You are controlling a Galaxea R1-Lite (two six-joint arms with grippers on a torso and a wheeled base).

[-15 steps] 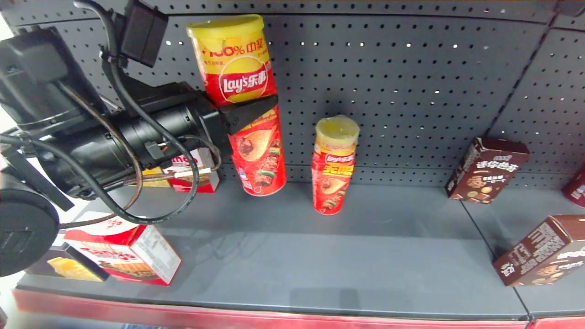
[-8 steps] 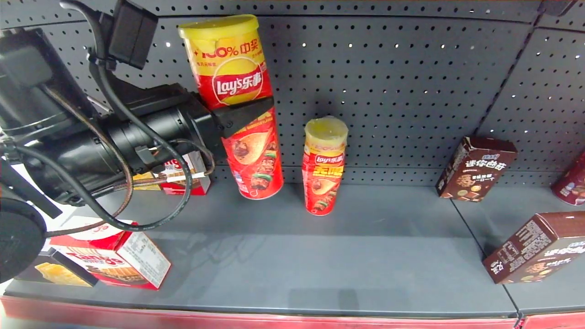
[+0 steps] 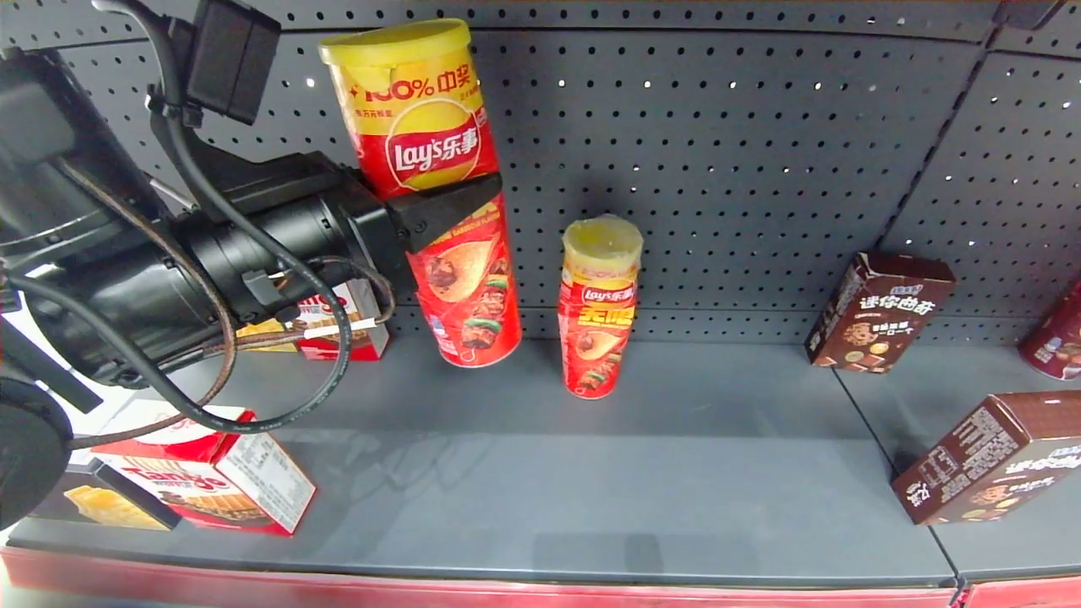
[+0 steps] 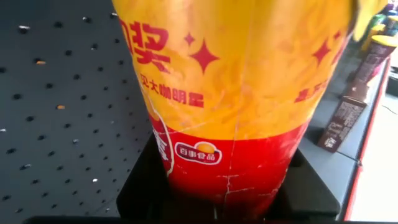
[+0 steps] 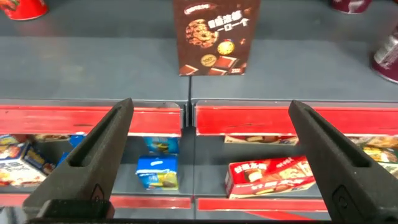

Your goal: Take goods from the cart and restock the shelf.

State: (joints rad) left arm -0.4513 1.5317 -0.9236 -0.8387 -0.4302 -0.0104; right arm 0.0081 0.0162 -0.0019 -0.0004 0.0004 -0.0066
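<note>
Two pincers to report: my right pincer hangs empty, spread wide, off the red front lip. My left pincer is clamped round the tall crisp can, which has crept slightly up and left, its base low at the rear of the shelf. I judge it not yet released. Open deck lies in front; the small crisp can stands just beside, with the pegboard close behind.

A shop aisle: grey pegboard-backed shelf with chip cans, biscuit boxes, red price rails.
</note>
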